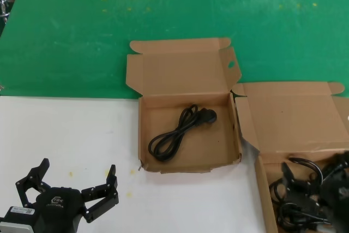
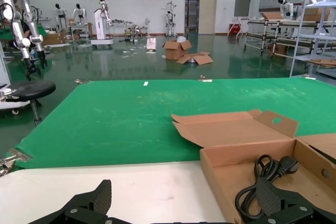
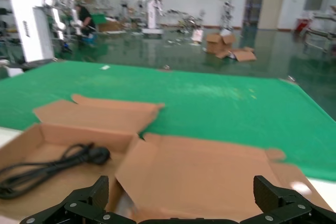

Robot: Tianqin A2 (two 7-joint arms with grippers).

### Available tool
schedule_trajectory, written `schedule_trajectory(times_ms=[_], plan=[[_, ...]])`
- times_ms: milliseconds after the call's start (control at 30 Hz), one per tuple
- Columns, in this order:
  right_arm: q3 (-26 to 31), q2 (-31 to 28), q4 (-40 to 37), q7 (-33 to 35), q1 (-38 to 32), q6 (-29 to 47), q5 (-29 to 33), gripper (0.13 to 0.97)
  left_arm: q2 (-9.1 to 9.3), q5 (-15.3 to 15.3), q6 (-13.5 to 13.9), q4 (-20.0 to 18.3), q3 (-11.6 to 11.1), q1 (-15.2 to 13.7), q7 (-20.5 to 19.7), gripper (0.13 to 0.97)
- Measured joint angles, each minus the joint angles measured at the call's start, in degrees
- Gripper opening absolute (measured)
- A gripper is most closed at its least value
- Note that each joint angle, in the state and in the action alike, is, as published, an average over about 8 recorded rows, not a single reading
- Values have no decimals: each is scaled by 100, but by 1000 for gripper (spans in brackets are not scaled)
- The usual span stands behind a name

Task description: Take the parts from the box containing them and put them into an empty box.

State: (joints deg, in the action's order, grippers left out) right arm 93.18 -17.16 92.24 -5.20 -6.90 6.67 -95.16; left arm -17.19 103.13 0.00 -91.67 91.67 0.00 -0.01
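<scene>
A brown box with an oval hole in its side flap (image 1: 188, 168) lies open at the table's middle. One black power cord (image 1: 180, 132) is coiled inside it, also seen in the left wrist view as the cord (image 2: 265, 174) and in the right wrist view as the cord (image 3: 52, 166). At the lower right, the other box (image 1: 294, 118) holds several black cords (image 1: 289, 211). My right gripper (image 1: 301, 177) hangs open over those cords, facing that box's lid (image 3: 199, 171), with nothing between its fingers (image 3: 100, 192). My left gripper (image 1: 78, 167) waits open over the white table at the near left.
Green matting (image 1: 82, 31) covers the far half of the table and a white surface (image 1: 71, 129) covers the near half. The two boxes stand side by side with their raised lids almost touching. Behind the table is a workshop floor with other robots and cartons.
</scene>
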Motion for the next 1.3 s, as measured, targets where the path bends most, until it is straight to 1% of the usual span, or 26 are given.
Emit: schedule_trajectory(times_ms=[233, 367, 1300], plan=[[-87, -2, -33, 299, 397, -383, -459, 966, 0, 0, 0, 0, 0, 0, 0, 966], [-113, -2, -43, 389, 517, -499, -598, 966, 0, 1, 0, 0, 0, 0, 0, 966], [-118, -2, -45, 407, 540, -522, -625, 966, 0, 1, 0, 0, 0, 0, 0, 966]])
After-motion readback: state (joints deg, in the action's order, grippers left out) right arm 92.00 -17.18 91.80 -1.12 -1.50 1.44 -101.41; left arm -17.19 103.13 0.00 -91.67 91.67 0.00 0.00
